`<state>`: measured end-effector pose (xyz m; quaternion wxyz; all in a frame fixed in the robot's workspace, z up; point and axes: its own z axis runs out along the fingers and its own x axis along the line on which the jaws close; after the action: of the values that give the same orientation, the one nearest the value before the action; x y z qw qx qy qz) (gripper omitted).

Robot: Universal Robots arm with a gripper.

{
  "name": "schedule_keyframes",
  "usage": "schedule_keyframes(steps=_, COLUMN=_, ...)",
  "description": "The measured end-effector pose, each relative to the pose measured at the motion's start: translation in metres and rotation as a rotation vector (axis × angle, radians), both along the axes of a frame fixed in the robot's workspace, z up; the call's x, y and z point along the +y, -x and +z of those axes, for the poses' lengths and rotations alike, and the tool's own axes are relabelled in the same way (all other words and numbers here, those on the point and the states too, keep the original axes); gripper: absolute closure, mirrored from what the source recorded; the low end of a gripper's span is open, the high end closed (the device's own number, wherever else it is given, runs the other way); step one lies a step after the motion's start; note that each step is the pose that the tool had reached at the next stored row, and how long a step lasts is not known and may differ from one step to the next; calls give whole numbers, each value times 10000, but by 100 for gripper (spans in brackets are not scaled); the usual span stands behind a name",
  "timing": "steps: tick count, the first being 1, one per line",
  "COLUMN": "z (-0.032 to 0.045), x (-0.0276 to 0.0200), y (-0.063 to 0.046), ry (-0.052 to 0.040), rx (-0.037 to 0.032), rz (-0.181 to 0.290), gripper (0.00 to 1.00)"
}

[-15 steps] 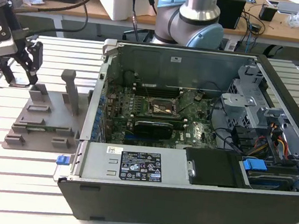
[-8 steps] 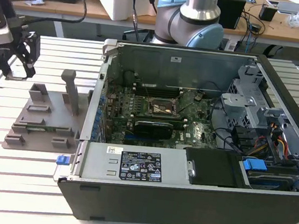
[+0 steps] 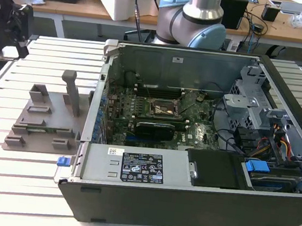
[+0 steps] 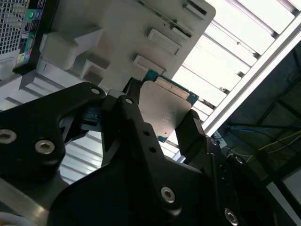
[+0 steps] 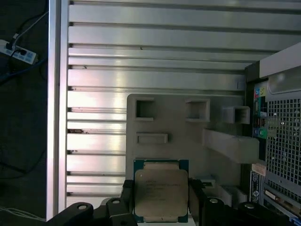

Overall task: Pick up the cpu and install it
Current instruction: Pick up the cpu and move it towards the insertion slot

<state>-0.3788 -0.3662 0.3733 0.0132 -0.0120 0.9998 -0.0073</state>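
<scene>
The cpu [image 5: 161,190] is a flat square chip with a silvery top and a thin green rim. It sits between the black fingers of my gripper [image 5: 161,203], which is shut on it. In the second wrist view the cpu [image 4: 165,109] shows its broad silvery face, with a finger [image 4: 133,110] pressed against each edge of it. It hangs higher than the grey plastic tray [image 5: 178,120]. In the exterior view the gripper [image 3: 16,24] is a dark shape at the far left, above the table and beyond the tray [image 3: 40,127]. The black cpu socket [image 3: 162,108] lies open on the motherboard.
An open computer case [image 3: 185,196] takes up the middle and the exterior view's right, with a drive cage, cables and a power supply inside. Its rear panel [image 5: 282,141] stands beside the tray. The table [image 3: 1,183] is slatted aluminium, and its edge rail [image 5: 56,108] borders a dark floor.
</scene>
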Motion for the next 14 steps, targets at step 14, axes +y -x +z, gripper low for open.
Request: schedule_keyframes(steps=14, z=161, x=1, y=-223, ry=-2, rx=-1, rz=0, gripper=45)
